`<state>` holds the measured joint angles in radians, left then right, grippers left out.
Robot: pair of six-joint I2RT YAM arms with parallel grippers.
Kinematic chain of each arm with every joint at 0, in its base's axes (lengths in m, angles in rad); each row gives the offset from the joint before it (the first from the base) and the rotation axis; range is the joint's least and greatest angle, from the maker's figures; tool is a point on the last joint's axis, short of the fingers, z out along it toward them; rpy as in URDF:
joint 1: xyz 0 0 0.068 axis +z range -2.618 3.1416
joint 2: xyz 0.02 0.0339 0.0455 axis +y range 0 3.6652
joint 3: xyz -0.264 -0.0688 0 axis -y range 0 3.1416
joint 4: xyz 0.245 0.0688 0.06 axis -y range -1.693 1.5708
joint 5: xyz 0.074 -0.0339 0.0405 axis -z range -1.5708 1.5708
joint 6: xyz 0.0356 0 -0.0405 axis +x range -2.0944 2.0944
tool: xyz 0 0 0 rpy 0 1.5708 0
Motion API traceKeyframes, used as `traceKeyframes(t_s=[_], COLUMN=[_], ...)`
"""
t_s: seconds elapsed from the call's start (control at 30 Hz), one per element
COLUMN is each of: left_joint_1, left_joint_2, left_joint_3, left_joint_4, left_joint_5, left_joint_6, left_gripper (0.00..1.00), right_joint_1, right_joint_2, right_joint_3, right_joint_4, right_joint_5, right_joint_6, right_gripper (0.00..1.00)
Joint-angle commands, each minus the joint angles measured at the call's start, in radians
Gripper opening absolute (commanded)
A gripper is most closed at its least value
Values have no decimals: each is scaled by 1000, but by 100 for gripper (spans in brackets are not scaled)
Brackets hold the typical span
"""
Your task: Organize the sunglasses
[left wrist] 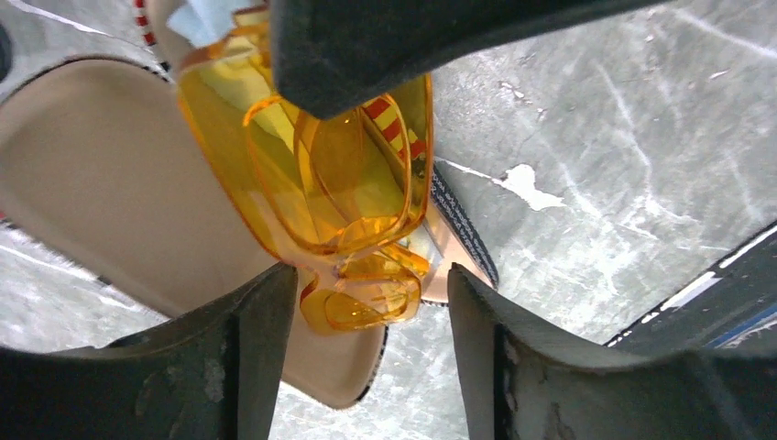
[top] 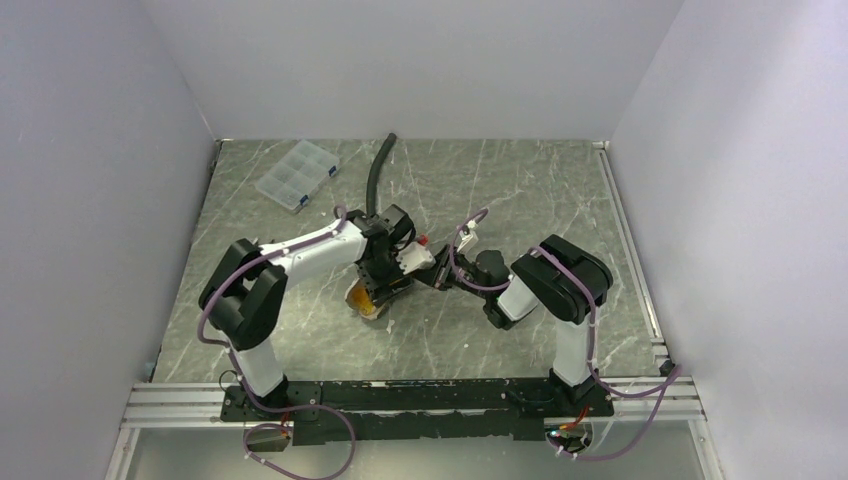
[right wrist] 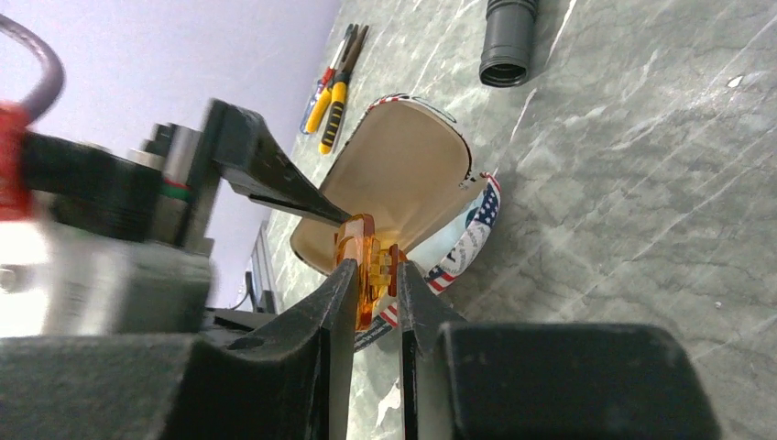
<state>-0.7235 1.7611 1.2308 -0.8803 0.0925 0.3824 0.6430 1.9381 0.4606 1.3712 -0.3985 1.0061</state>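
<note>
The right end effector (right wrist: 376, 275) is closed on the sunglasses (right wrist: 364, 261). Its 2 dark fingers stand close together, and the folded amber frame is pinched in the narrow gap between them, edge-on to the wrist camera. The left end effector (left wrist: 371, 284) is open. Its 2 fingers stand wide apart at 7 and 5 o'clock of its wrist view, and the nose part of the glasses sits between them with free space on the 5 o'clock side. Whether the 7 o'clock finger touches the frame I cannot tell.

The sunglasses are small, with translucent amber-orange lenses that look yellow where light passes through. The thin arms are folded behind the lenses, so several orange outlines lie one over another. Small clear-orange nose pads show below the lenses.

The glasses are over an open pouch (left wrist: 101, 183) with a beige inside and a printed edge. Whether they touch it I cannot tell. A light-blue cloth (left wrist: 206, 16) shows at 11 o'clock of the left wrist view.

In the top view this group is near the middle of the grey marbled desk (top: 560, 200), a little toward 7 o'clock. A black hose (top: 378, 175) lies at 12 o'clock and a clear compartment box (top: 295, 173) at 11 o'clock. Hand tools (right wrist: 334, 78) with yellow and red handles lie beyond the pouch.
</note>
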Motion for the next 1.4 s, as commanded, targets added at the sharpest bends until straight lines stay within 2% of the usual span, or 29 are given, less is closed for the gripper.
traceKeyframes(t_s=[0.0, 0.23, 0.37, 0.53, 0.63, 0.7, 0.9, 1.1, 1.37], left_joint_1=[-6, -7, 1, 97, 198, 218, 220, 228, 228], left_joint_2=[-99, -164, -219, -284, -255, -221, -165, -126, -89], left_joint_3=[6, 13, 34, 41, 19, 1, -27, -16, -12], left_joint_4=[32, 33, 9, 4, 12, 11, 35, 54, 38], left_joint_5=[45, 55, 111, 118, 112, 102, 126, 154, 235], left_joint_6=[27, 44, 54, 68, 64, 68, 63, 70, 77], left_gripper=[67, 71, 72, 74, 69, 64, 57, 43, 34], right_joint_1=[5, 1, -3, -9, -11, -11, -12, -18, -25], right_joint_2=[5, -17, -22, -34, -51, -64, -92, -103, -109], right_joint_3=[16, 16, 16, 32, 32, 35, 48, 59, 66], right_joint_4=[24, -13, -32, -87, -125, -152, -213, -256, -279], right_joint_5=[-18, -21, -23, -47, -48, -50, -59, -74, -89], right_joint_6=[-17, -51, -64, -91, -112, -125, -155, -168, -183], right_gripper=[14, 11, 11, 11, 11, 11, 11, 10, 9])
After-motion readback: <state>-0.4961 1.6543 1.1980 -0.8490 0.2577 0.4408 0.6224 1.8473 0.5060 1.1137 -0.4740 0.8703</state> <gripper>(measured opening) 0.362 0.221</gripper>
